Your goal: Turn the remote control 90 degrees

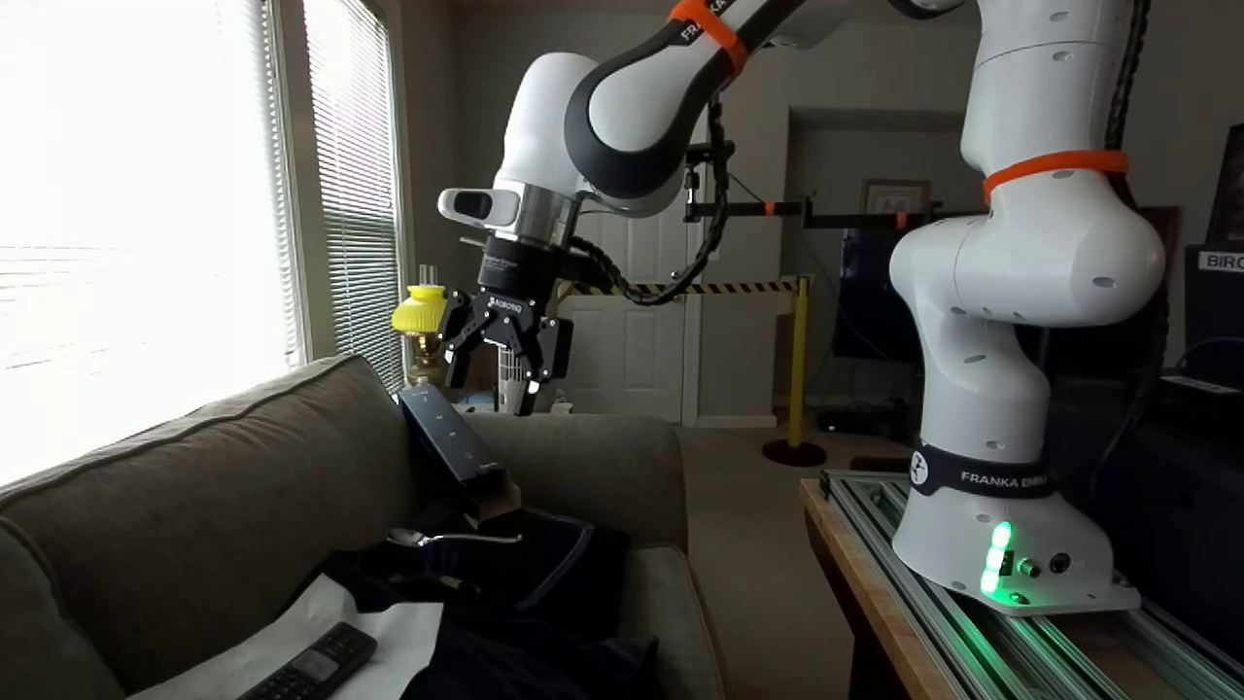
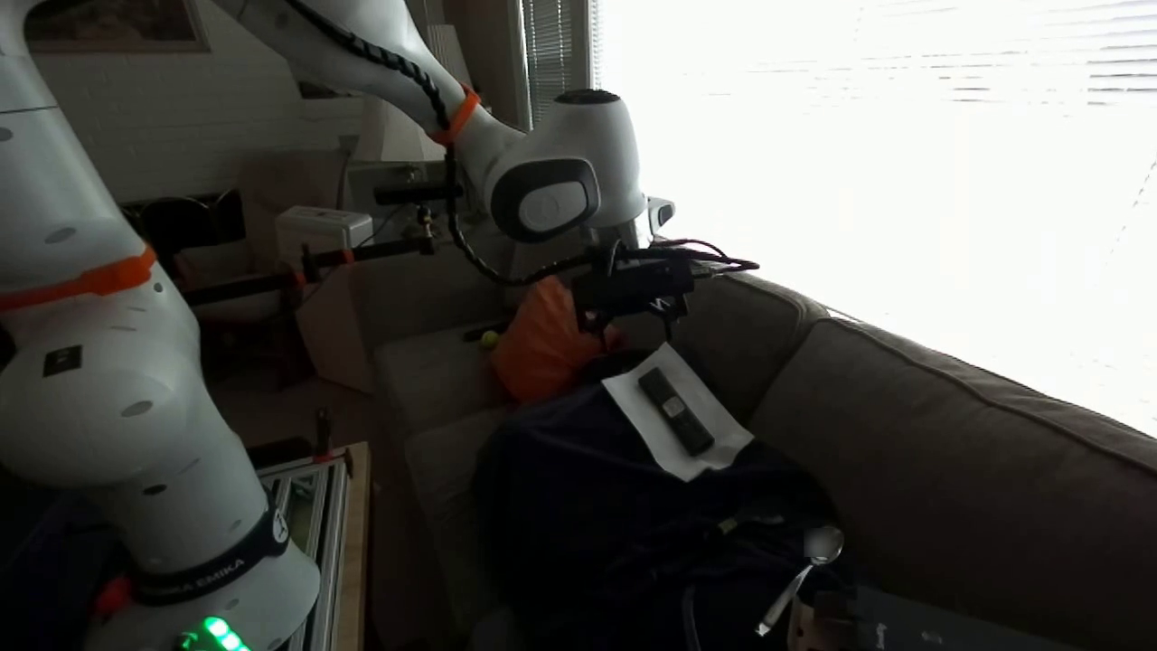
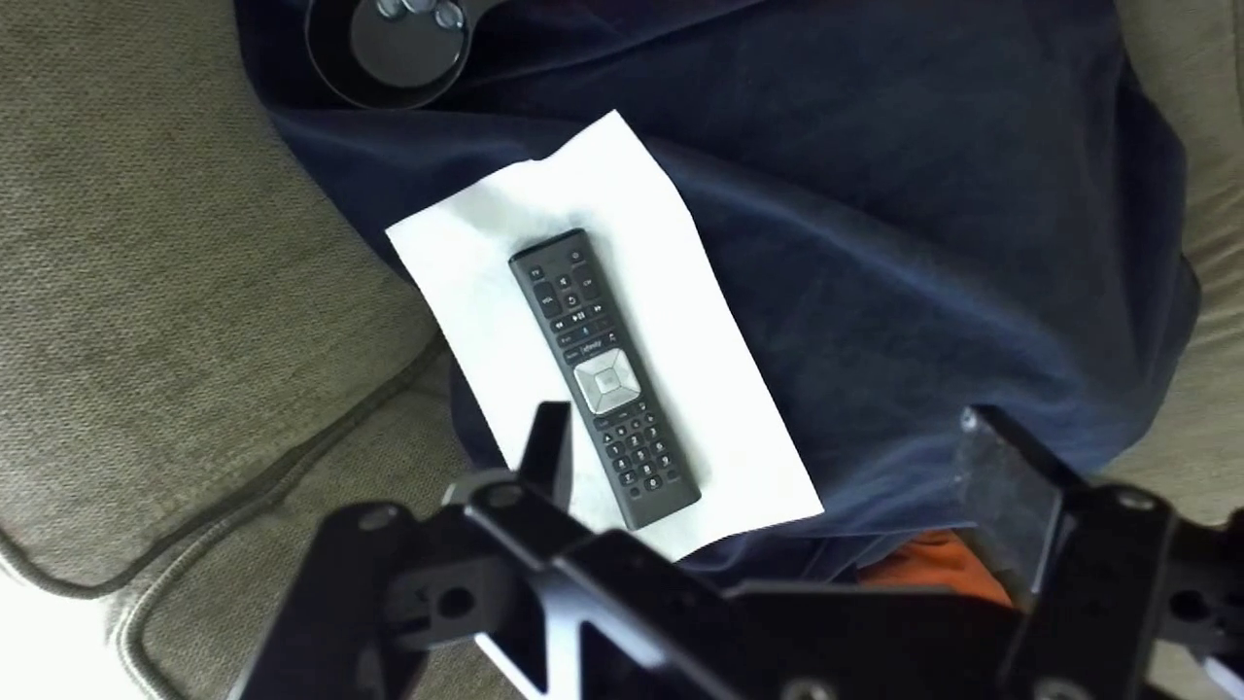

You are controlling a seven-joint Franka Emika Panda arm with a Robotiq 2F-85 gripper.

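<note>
The remote control [image 3: 603, 379] is a slim dark bar with a silver square pad. It lies flat, buttons up, on a white sheet [image 3: 719, 389], roughly along the sheet's long side. It also shows in both exterior views [image 1: 316, 666] [image 2: 676, 411], cut by the bottom edge in an exterior view. My gripper [image 3: 766, 416] is open with its fingers wide apart and nothing between them. It hangs above the sofa, apart from the remote; it shows in both exterior views [image 1: 491, 384] [image 2: 636, 336]. In the wrist view the left finger appears beside the remote's number-key end.
Dark blue cloth [image 3: 894, 194] lies under the sheet on the sofa [image 3: 194, 194], whose backrest rises alongside. A dark round handled item [image 3: 398, 58], a spoon [image 2: 800, 579], a leaning box [image 1: 452, 433] and an orange bag [image 2: 538, 348] are near.
</note>
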